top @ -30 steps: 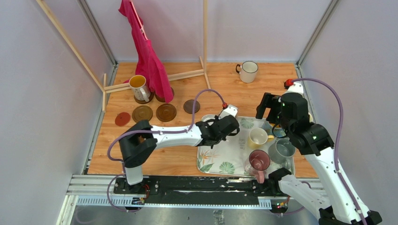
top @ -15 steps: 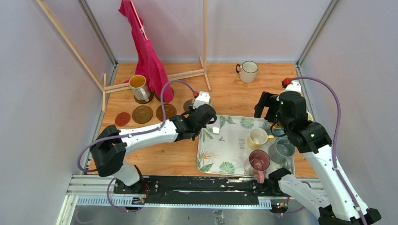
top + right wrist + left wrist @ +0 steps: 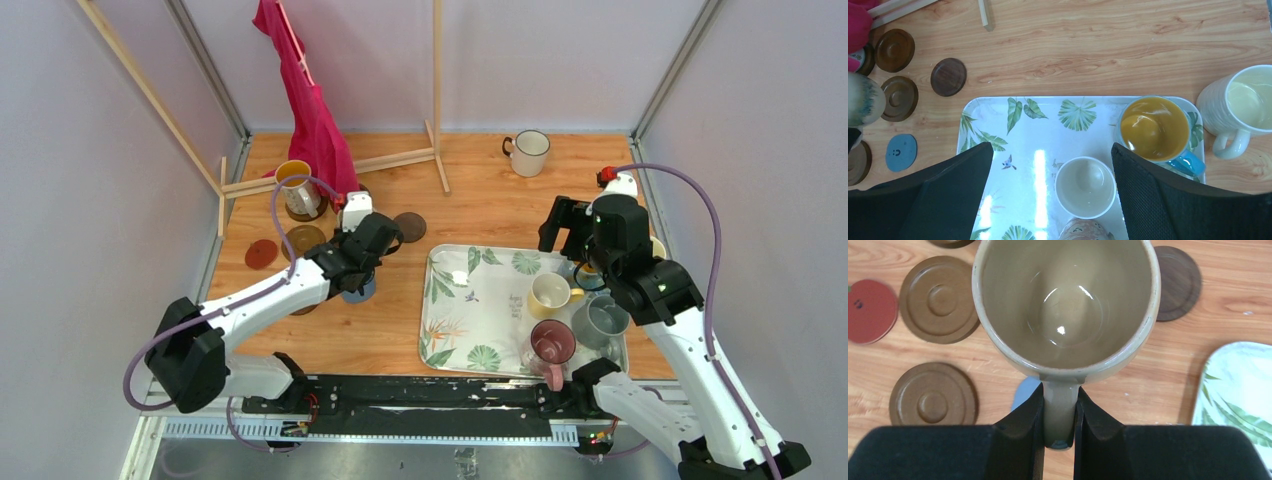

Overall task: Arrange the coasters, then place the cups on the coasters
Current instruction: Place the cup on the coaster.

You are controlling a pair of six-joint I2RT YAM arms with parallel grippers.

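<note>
Your L gripper [image 3: 1060, 405] is clamping its fingers [image 3: 1023, 422] tight on the handle of the beige glazed ceramic mug [image 3: 1065, 305], one pad each side of the loop. The mug is sitting rim-up and empty just ahead of the jaws. Directly under the handle a grey-blue round coaster [image 3: 1024, 390] is peeking out, so you're carrying the mug over or right beside it. Can't tell if the base is touching yet.

Around it, three dark brown round wooden coasters [image 3: 938, 299] are lying flat on the table, w/ a red round coaster [image 3: 870, 310] off to one side.

Handling, my guess: it's stiff, fairly heavy for a handle-only pinch, and the glaze is slick, so the body may be wanting to swing. The handle looks the right hold. Lower it gently, ceramic chips.

Your R gripper [image 3: 1050, 150] is hanging wide open, holding nothing, over the leaf-patterned rectangular tray [image 3: 998, 120], above a cream ceramic mug [image 3: 1083, 187].
</note>
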